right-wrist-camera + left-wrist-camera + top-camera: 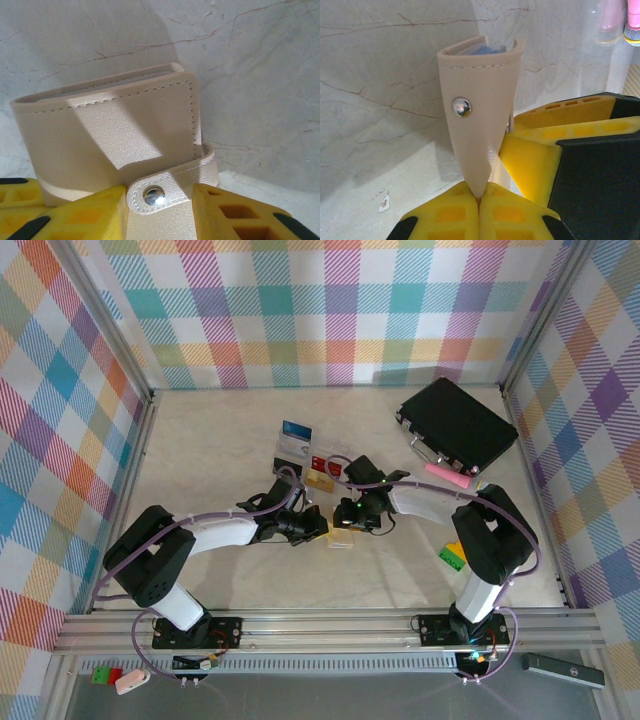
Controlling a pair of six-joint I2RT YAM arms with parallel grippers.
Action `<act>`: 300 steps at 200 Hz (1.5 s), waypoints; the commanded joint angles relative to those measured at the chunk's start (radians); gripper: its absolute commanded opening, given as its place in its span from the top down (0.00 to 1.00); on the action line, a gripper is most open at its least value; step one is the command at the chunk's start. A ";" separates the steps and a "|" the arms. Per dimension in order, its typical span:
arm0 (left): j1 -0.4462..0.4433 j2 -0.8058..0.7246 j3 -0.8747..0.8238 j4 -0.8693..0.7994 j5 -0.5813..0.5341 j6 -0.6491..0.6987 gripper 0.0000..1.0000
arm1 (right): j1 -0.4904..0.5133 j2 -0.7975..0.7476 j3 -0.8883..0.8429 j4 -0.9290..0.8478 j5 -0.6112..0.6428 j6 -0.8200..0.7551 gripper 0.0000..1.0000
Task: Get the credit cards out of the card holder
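Left wrist view: left gripper [479, 199] pressed together on the lower edge of the card holder [480, 115], which stands upright, beige, marble table [380, 125] behind it; top view puts it mid-table between both arms. Right wrist view: right gripper [160, 212] straddles the holder's snap tab [172, 175], fingers apart; cannot tell whether they clamp it.

On the worktop [215, 475]: one beige, stitched, soft card holder [342, 538] with one round metal snap [461, 107]. One flat black rectangular case [460, 425] at two o'clock, one pink cylinder [448, 476] beside it. One yellow block [456, 549] and one green block [450, 560] at four o'clock.
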 commanded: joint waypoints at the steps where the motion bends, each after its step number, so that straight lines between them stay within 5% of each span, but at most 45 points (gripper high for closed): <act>1: 0.014 -0.018 0.023 -0.041 -0.007 0.013 1.00 | -0.005 -0.002 0.008 -0.093 0.167 0.019 0.67; 41: 0.013 -0.009 0.030 -0.075 -0.024 0.024 1.00 | -0.005 -0.055 -0.026 -0.154 0.306 0.087 0.74; 91: 0.013 0.010 0.049 -0.082 -0.013 0.025 1.00 | -0.005 -0.040 -0.015 -0.085 0.187 0.040 0.74; 183: 0.013 0.018 0.055 -0.101 -0.027 0.021 1.00 | -0.006 0.038 0.015 -0.035 0.155 0.024 0.84; 245: 0.039 -0.023 0.062 -0.146 -0.058 0.030 0.74 | -0.005 -0.044 -0.034 -0.037 0.167 0.031 0.94; 300: 0.126 -0.086 0.068 -0.191 -0.062 0.020 0.36 | -0.005 -0.163 -0.100 -0.049 0.128 0.028 0.94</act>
